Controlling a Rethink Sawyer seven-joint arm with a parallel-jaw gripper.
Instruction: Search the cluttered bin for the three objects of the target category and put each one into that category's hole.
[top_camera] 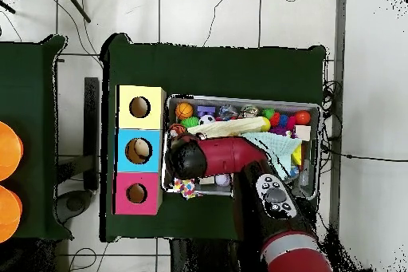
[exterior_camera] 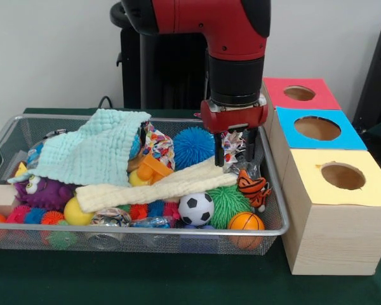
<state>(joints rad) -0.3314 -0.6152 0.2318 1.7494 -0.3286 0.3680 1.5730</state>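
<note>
The wire mesh bin (exterior_camera: pixel 178 234) is full of toys; it also shows in the overhead view (top_camera: pixel 239 99). A tiger-striped soft toy (exterior_camera: pixel 253 188) lies at its right end, also visible from overhead (top_camera: pixel 177 131). The plain tan-orange toy is hidden. My gripper (exterior_camera: pixel 233 150) hangs over the bin's right part, just above and behind the tiger, its two black fingers (exterior_camera: pixel 219 154) open near a small patterned fabric item (exterior_camera: pixel 232 143), which shows from overhead (top_camera: pixel 187 187). The red-topped box's hole (exterior_camera: pixel 299 93) is farthest back on the right, and shows from overhead (top_camera: pixel 136 193).
Blue-topped (exterior_camera: pixel 317 128) and yellow-topped (exterior_camera: pixel 343 176) boxes stand in line with the red one beside the bin. The bin holds a mint cloth (exterior_camera: pixel 92 152), a cream towel (exterior_camera: pixel 155 189), a blue puff ball (exterior_camera: pixel 192 146), a green puff ball (exterior_camera: pixel 228 204), a soccer ball (exterior_camera: pixel 195 208) and a basketball (exterior_camera: pixel 245 222).
</note>
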